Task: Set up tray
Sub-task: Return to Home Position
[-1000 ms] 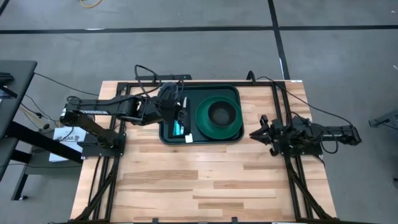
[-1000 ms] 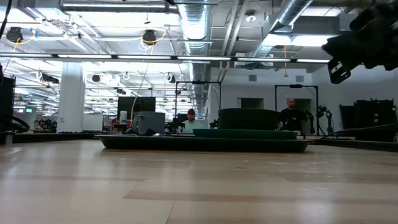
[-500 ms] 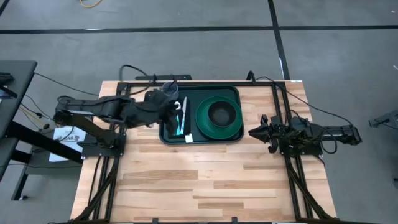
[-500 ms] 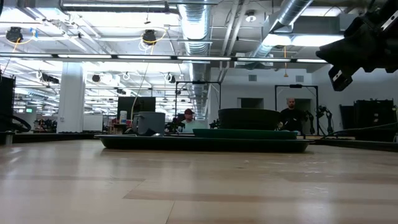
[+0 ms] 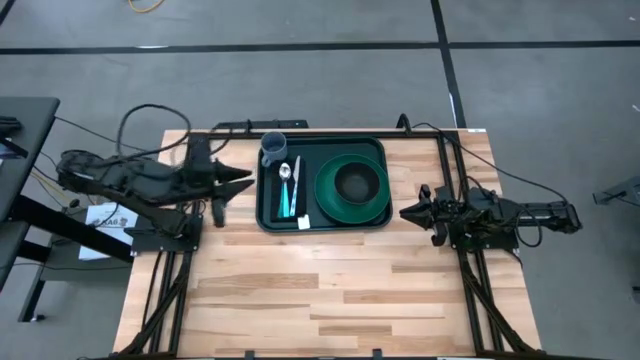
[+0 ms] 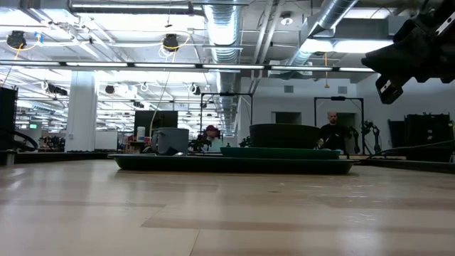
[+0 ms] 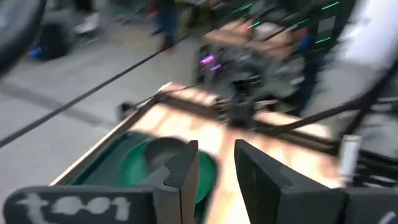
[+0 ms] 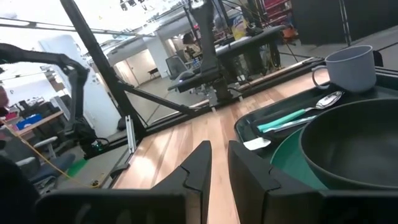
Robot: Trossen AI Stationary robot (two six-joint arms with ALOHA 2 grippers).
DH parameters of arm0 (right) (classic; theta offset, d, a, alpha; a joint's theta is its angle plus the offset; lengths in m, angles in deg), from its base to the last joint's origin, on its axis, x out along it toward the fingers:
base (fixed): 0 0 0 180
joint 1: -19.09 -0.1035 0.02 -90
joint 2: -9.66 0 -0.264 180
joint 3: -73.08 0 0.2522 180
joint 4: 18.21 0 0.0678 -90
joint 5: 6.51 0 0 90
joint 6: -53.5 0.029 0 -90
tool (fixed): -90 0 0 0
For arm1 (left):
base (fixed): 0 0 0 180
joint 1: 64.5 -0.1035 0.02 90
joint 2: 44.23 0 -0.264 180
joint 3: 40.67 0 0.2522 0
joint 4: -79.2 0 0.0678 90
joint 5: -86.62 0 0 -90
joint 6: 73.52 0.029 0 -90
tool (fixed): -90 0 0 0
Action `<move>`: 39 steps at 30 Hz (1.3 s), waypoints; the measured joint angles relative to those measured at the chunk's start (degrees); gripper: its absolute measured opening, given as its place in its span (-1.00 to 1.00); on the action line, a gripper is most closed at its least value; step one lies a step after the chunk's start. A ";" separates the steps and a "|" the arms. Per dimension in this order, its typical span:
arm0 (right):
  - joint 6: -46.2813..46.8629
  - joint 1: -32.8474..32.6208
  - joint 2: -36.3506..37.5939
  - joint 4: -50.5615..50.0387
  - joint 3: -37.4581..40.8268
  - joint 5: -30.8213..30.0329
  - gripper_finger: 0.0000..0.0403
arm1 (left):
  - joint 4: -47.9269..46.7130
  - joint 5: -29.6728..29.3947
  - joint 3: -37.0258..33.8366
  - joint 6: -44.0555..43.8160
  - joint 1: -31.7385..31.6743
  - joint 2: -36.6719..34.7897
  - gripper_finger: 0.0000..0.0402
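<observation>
Evidently the tray (image 5: 330,227) is fully laid; only homing is left. Left gripper (image 5: 245,178) and right gripper (image 5: 405,212) sit clear, empty, narrowly parted.

The high view looks straight down on the whole worktop (image 5: 300,300); the low view skims level across it. Wrist views face inward; all four share the tray (image 5: 345,228).
</observation>
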 joint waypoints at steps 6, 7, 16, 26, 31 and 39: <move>0.00 0.00 0.00 0.00 0.00 0.01 -0.77 | 18.46 10.84 -19.88 6.22 0.63 -14.65 -0.54; 0.00 0.00 0.00 0.00 0.01 0.01 -0.77 | 20.82 11.62 -23.69 6.24 0.63 -17.16 -0.54; 0.01 0.00 0.00 0.00 0.02 0.03 -0.77 | 43.56 20.34 -51.69 7.24 0.63 -36.10 -0.54; 0.01 0.00 0.00 0.00 0.02 0.05 -0.77 | 46.66 19.07 -63.92 10.01 0.58 -49.86 -0.54; 0.02 0.00 0.00 0.00 0.02 0.05 -0.77 | 48.92 18.35 -70.18 9.50 0.52 -54.06 -0.54; 0.02 0.00 0.00 0.00 0.02 0.05 -0.77 | 51.42 18.39 -75.30 10.01 -3.09 -54.08 -0.54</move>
